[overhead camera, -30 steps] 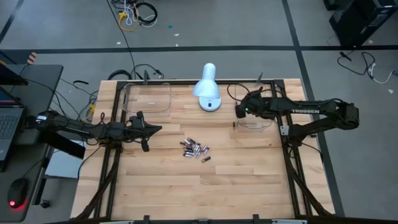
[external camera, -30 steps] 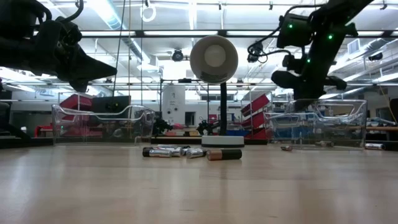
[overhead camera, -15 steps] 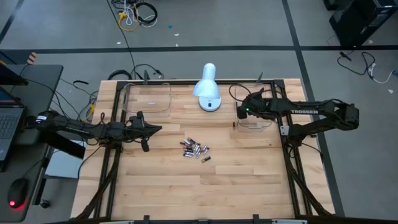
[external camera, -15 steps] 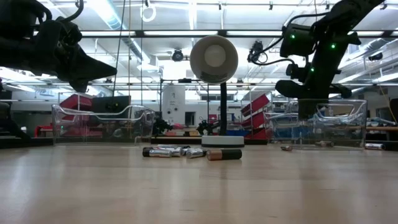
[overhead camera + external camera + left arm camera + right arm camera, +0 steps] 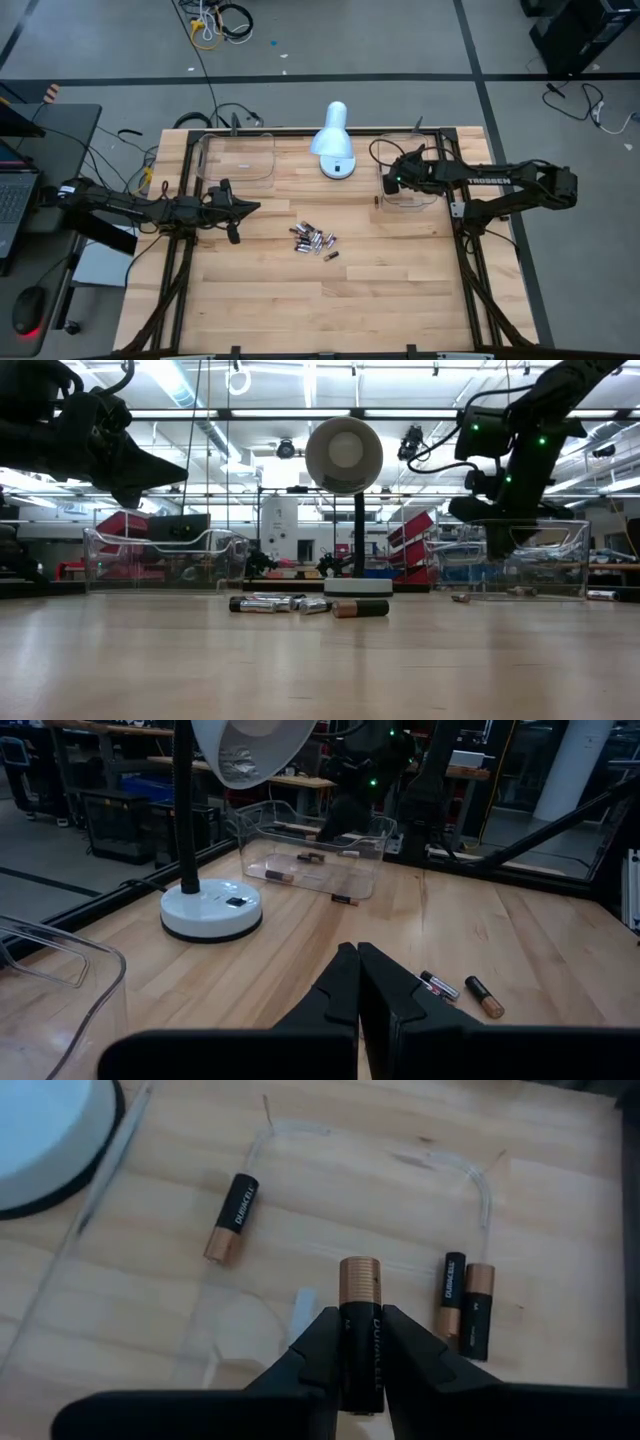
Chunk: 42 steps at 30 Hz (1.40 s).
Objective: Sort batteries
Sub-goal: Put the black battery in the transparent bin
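A pile of small batteries [image 5: 313,240], silvery and dark, lies on the wood mid-table, also seen in the low view [image 5: 300,604]. One more battery [image 5: 376,202] lies left of the right clear tray [image 5: 410,195]. My right gripper [image 5: 360,1320] hangs over that tray, shut on a black-and-copper battery [image 5: 359,1280]. In the tray, two batteries [image 5: 465,1308] lie side by side on its floor. A third [image 5: 230,1218] lies apart. My left gripper [image 5: 357,982] is shut, holds nothing and hovers left of the pile [image 5: 245,208]. My right gripper pinches the battery by its black body [image 5: 360,1345] between the two fingers. The battery lies along the fingers, and its copper end [image 5: 359,1272] sticks out past their tips. The fingers come from above, pointing down into the tray. The battery is lifted clear of the tray floor.
A white desk lamp [image 5: 335,145] stands at the far middle, its base between the two trays. A second clear tray [image 5: 237,155] sits at the far left. A black frame rail runs along the table edges. Bare wood lies toward the near edge.
My right gripper has moved a little toward the table's right edge and lower over the right tray, still shut on the battery. The left arm and the pile have kept still.
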{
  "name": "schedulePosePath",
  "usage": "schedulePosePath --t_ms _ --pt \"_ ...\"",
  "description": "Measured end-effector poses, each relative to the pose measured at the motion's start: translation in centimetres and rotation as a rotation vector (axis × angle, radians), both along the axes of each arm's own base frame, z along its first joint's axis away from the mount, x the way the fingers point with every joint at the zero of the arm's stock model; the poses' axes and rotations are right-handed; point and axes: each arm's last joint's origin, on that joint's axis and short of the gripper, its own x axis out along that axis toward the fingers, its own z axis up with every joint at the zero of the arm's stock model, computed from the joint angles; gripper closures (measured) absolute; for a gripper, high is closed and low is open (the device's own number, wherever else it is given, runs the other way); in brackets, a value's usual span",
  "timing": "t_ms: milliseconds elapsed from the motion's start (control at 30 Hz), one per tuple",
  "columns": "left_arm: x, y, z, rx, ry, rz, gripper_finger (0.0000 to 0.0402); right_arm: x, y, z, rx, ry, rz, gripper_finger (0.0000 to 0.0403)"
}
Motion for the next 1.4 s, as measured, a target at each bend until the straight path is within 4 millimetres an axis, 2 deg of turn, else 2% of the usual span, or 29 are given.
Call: schedulePosePath --t_ms 300,767,1067,1233,1400 --pt "0.0 0.0 0.0 0.000 0.000 0.000 0.0400 -0.4 0.3 -0.7 0.043 0.002 -0.013 0.0347" --pt "0.0 0.0 0.0 0.001 0.004 0.000 0.0400 -0.4 0.3 -0.8 0.055 -0.004 -0.014 0.0326" --pt "0.0 0.0 0.0 0.000 0.004 0.000 0.0400 -0.5 0.3 -0.7 0.053 -0.003 -0.006 0.0327" --pt "0.0 0.0 0.0 0.000 0.004 -0.002 0.0400 -0.2 0.4 0.6 0.032 -0.050 0.009 0.0327" --pt "0.0 0.0 0.0 0.000 0.004 -0.005 0.0400 0.6 0.6 3.2 -0.009 -0.135 0.062 0.0328"
